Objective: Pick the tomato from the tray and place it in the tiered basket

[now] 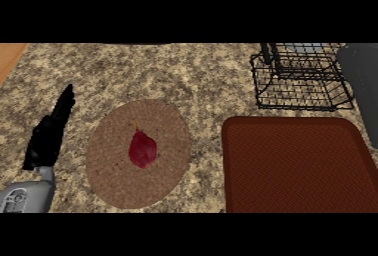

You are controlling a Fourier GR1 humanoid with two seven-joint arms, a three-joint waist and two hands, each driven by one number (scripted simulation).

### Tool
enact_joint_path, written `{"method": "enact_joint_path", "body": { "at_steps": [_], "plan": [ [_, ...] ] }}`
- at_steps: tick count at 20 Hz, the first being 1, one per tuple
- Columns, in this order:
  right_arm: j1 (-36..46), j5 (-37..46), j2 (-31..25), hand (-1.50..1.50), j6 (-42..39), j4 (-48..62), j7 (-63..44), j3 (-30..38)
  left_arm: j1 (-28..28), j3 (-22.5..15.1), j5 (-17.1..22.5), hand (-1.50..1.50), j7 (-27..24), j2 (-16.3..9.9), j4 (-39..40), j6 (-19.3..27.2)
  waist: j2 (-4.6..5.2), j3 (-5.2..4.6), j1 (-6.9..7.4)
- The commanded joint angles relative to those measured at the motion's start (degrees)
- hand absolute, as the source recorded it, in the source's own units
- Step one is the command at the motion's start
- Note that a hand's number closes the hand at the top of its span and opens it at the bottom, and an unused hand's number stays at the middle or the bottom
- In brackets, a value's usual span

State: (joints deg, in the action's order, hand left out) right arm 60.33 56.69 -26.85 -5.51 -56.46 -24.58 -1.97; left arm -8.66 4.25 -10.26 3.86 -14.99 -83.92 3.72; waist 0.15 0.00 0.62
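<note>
Looking down at our speckled granite counter (184, 75), we find nearest us our grey left forearm (26, 197) at the lower left corner, ending in our black left hand (48, 135), whose fingers run straight and close together, pointing up and slightly right, holding nothing and resting just left of the mat. Beside it lies a round woven brown placemat (122, 185), coarse in texture and appearing taller than wide, and on its middle rests a dark red teardrop-shaped fruit with a thin yellowish stem (142, 150), lying flat with its stem pointing away from us; it is smooth and glossy against the rough weave, and we cannot tell from its shape that it is a tomato. To the right, near the lower edge, sits a rectangular reddish-brown tray with rounded corners (295, 165), finely textured on its surface, and we see nothing lying in it. Farther off, past the tray's far edge, stands a black wire tiered basket (299, 82), made of thin crossing rods in an open grid, with a pale grey object we cannot identify behind its upper part. A tall grey shape (362, 80) rises along the right edge just beside the basket, and a strip of orange wood (11, 57) shows at the far left corner.
</note>
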Motion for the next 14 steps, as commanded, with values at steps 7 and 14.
{"method": "enact_joint_path", "body": {
  "at_steps": [7, 14],
  "plan": [
    [-5.07, -10.32, 4.48, 1.5, -0.13, 6.63, 0.72, 10.5, -1.27, 0.56, -0.46, 0.0, 0.04, 0.42, 0.89, 0.17, 0.07, 0.04, -0.53],
    [-5.95, -12.47, 2.61, -1.5, 3.69, 7.28, 7.33, 13.63, -1.22, 2.03, 0.0, 0.0, -1.82, -0.17, 2.16, -0.98, -0.07, 0.0, -0.41]
  ]
}}
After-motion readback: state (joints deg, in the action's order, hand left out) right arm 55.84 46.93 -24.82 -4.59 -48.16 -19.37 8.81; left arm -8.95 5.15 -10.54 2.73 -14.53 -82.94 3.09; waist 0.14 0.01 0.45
